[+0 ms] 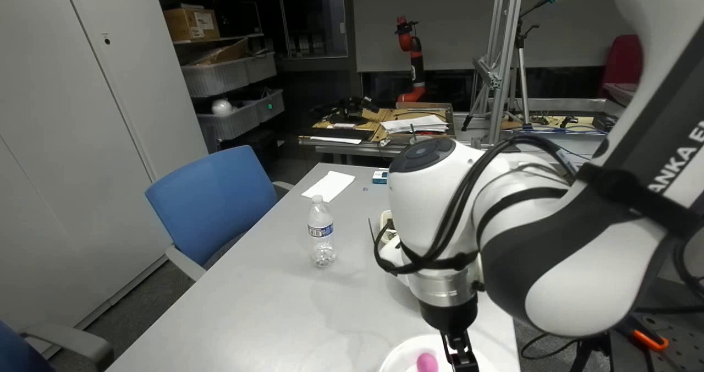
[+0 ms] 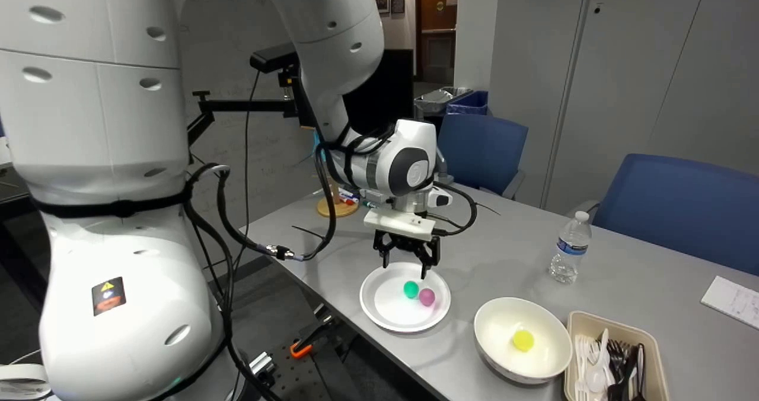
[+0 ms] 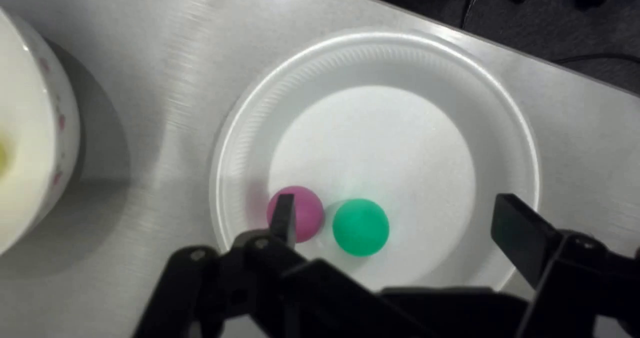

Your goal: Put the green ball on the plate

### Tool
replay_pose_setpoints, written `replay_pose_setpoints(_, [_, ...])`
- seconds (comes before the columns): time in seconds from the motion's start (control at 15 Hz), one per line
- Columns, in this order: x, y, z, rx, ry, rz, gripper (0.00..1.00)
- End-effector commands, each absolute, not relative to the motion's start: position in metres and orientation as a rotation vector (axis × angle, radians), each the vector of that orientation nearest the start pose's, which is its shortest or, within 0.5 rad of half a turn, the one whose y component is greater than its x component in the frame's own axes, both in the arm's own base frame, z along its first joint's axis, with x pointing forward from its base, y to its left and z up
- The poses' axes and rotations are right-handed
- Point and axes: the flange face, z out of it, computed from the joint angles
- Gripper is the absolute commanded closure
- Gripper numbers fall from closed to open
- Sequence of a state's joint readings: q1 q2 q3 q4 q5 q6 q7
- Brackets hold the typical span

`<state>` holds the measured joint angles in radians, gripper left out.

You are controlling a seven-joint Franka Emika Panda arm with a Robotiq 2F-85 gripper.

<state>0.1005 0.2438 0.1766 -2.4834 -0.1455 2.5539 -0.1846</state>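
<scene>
The green ball rests on the flat white plate beside the pink ball. In the wrist view the green ball sits on the flat centre of the plate, a small gap from the pink ball. My gripper is open and empty above the plate. In the wrist view, the left finger of the gripper overlaps the pink ball, and the right finger is over the plate's rim. In an exterior view the plate is cut off and the green ball does not show.
A white bowl with a yellow ball stands beside the plate. Beyond it is a tray of plastic cutlery. A water bottle stands upright further back. The table edge runs close to the plate.
</scene>
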Motion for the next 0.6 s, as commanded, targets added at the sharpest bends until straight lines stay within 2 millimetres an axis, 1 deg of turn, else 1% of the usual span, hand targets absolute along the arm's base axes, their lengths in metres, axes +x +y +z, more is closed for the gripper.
replay_pose_setpoints(0.0, [0.417, 0.105, 0.23, -3.049, -0.862, 0.213, 0.0])
replay_pose_setpoints(0.2, [0.41, 0.083, 0.264, -3.058, -0.765, 0.1, 0.0])
replay_pose_setpoints(0.47, [0.401, 0.055, 0.3, -3.067, -0.654, 0.002, 0.0])
replay_pose_setpoints(0.53, [0.417, 0.068, 0.281, -3.08, -0.675, 0.033, 0.0])
